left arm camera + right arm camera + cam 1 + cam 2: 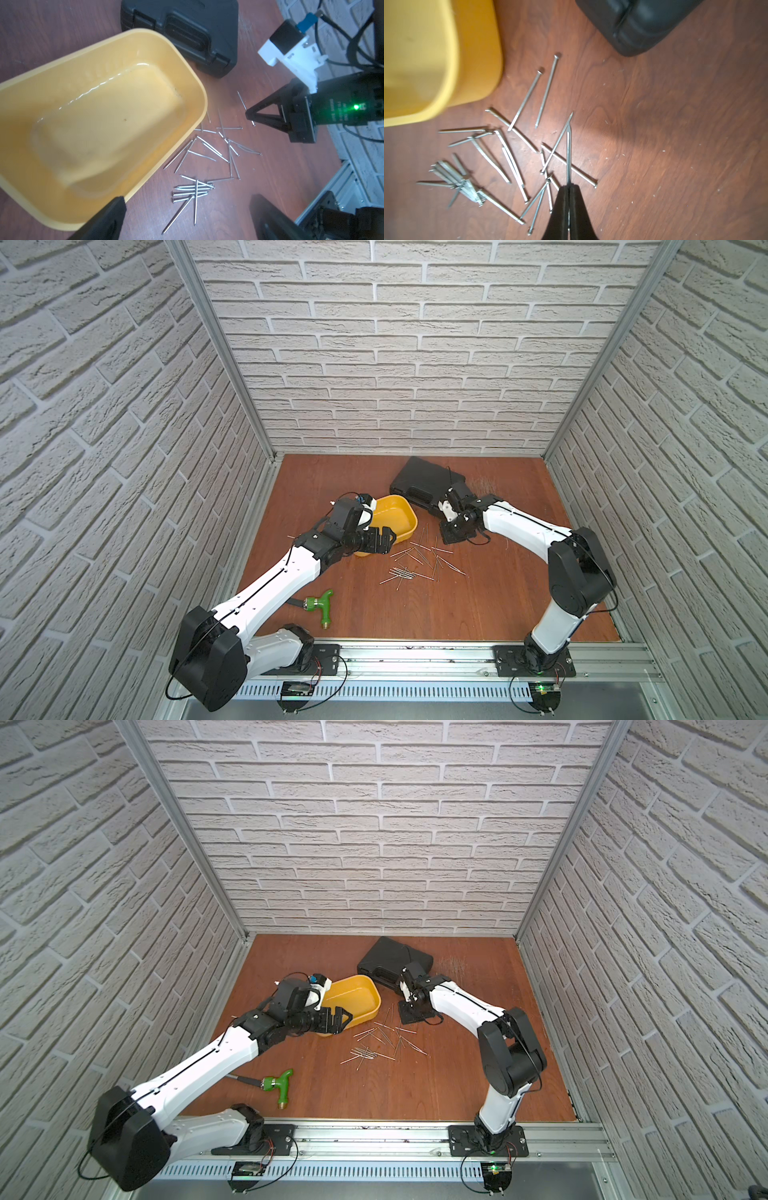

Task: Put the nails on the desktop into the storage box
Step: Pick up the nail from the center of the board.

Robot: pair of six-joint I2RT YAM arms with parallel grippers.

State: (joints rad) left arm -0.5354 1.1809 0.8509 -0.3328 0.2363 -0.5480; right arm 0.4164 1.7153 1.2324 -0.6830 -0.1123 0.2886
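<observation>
Right gripper [568, 187] was pinched together on one nail [568, 153], whose point stuck out past the tips. In a top view it sat at 3 o'clock of the box [397, 514], at 1 o'clock of the loose nails [419, 562]. Nails lay scattered mid-desktop [478, 593], at 5 o'clock of the box, some crossed, a tight bundle at the pile's 7 o'clock end. Box sat at 11 o'clock of the desktop centre, with the case [424, 481] just beyond it at 1 o'clock. Left gripper [388, 542] had its jaws wide apart at the box's 7 o'clock rim; contact could not be told. Green tool [322, 603] lay at 7 o'clock, well apart from the nails.
</observation>
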